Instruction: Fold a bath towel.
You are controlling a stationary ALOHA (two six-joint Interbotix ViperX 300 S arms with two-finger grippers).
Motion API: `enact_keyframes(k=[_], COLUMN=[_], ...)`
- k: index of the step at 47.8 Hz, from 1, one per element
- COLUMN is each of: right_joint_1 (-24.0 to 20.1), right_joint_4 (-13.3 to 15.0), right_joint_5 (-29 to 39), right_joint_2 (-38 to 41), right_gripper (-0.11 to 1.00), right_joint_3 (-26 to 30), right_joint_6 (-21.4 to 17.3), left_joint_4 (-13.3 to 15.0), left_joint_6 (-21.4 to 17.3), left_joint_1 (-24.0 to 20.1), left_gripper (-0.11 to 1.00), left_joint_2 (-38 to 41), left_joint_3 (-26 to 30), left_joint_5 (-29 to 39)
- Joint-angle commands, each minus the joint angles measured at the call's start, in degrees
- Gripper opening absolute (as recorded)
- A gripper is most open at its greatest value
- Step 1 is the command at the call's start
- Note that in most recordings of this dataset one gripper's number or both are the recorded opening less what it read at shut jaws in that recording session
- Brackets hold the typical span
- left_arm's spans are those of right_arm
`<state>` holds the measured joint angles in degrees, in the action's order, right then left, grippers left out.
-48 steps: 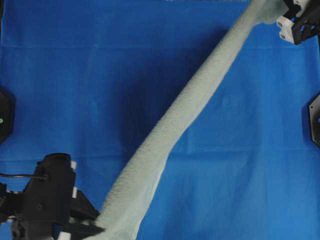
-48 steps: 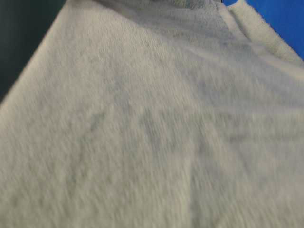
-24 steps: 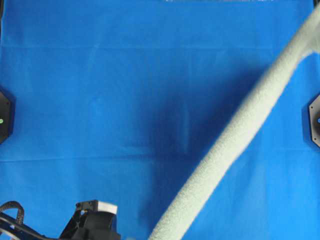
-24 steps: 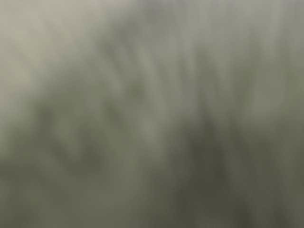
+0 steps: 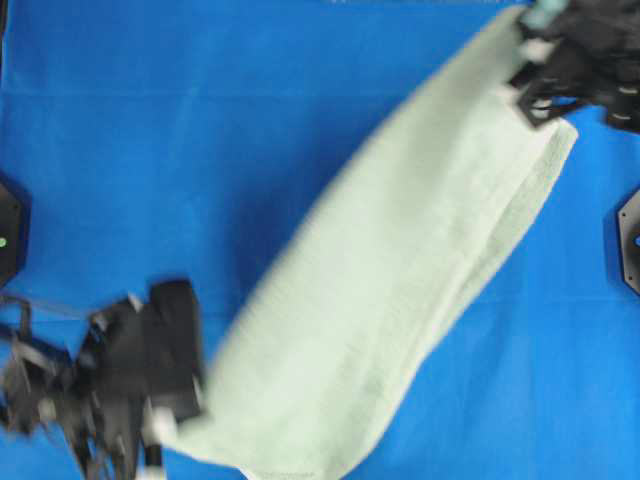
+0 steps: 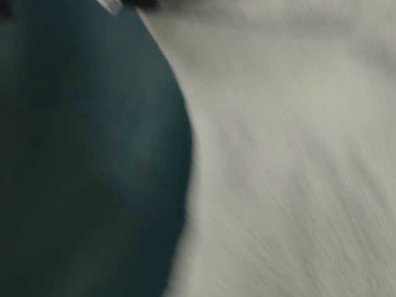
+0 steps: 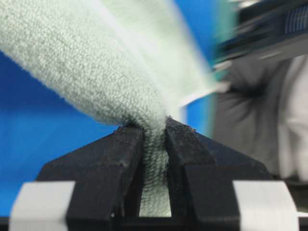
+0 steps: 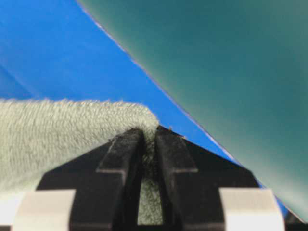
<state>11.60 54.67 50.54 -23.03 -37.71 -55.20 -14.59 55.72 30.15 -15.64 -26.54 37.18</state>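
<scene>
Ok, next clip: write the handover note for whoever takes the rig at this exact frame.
Left gripper: jaws shut on the bath towel, at its near-left end.
Right gripper: jaws shut on the far-right end.
Towel: strung diagonally between the two over the blue table cloth, already looking doubled lengthwise.
Done: both ends gripped.
Left: lay it flat, make the remaining folds, release.

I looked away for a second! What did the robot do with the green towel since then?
The bath towel, a thin stretched rope before, now spreads into a wide band slanting over the blue table cloth. The left gripper and right gripper moved along but stayed clamped on its ends.
</scene>
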Motion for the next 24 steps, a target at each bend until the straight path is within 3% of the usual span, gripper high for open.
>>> enact_keyframes(k=[1, 11, 24], right_joint_1=[5.6, 14.4, 19.4], right_joint_4=[0.2, 1.1, 1.1], right_joint_5=[-8.6, -21.4, -28.9], right_joint_2=[6.0, 19.7, 30.2], right_gripper=[0.12, 0.12, 0.12], right_joint_3=[2.8, 8.6, 14.8], right_joint_6=[0.2, 3.2, 8.5], left_joint_4=[-0.2, -0.1, -0.2], left_joint_6=[2.0, 4.1, 4.6], left_joint_1=[-1.6, -6.4, -12.6], left_gripper=[0.10, 0.10, 0.10], left_joint_2=[-4.8, -11.9, -14.7], left_joint_3=[-6.0, -19.6, -30.9], left_joint_5=[-0.3, -0.8, -7.2])
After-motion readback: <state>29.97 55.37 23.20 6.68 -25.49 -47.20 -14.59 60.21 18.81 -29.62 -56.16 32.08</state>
